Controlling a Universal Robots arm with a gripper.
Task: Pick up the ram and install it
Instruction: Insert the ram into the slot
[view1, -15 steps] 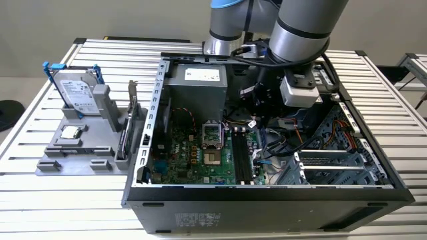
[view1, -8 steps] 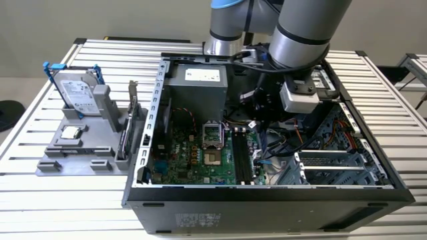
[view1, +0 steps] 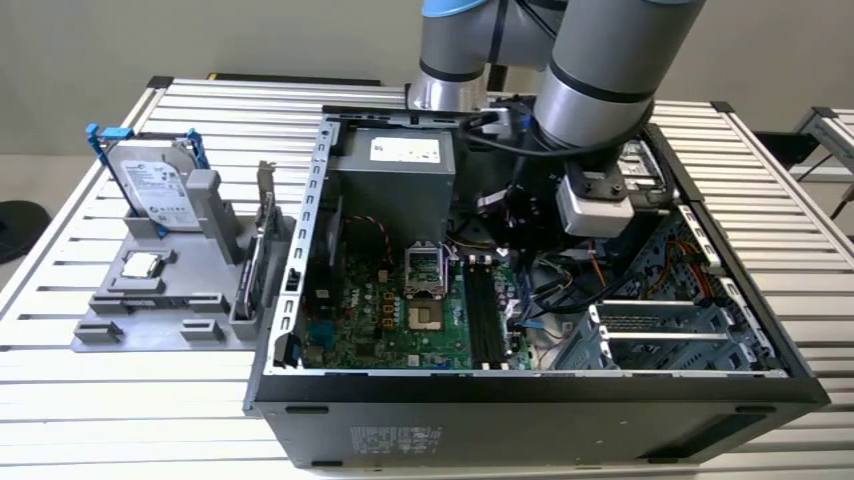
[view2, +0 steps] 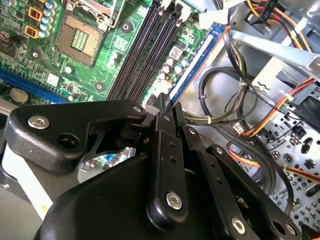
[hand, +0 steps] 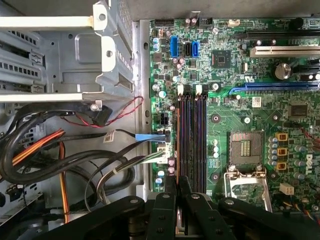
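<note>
Gripper (view2: 167, 102) jaws are pinched on the ram (view2: 197, 60), which sits edge-on just beside the memory slots (hand: 192, 135), inside the case (view1: 534, 420) mid-frame in the exterior view. Looks like insertion stage; you'll need it squared over a slot.

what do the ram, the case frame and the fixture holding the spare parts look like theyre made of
The ram, held in the tool, looks like glossy blue circuit board; its thin edge and long face show. The case frame looks like sheet metal: dark outside, bare grey with punched holes inside. The fixture is matte grey, probably plastic, though painted metal is possible.
</note>
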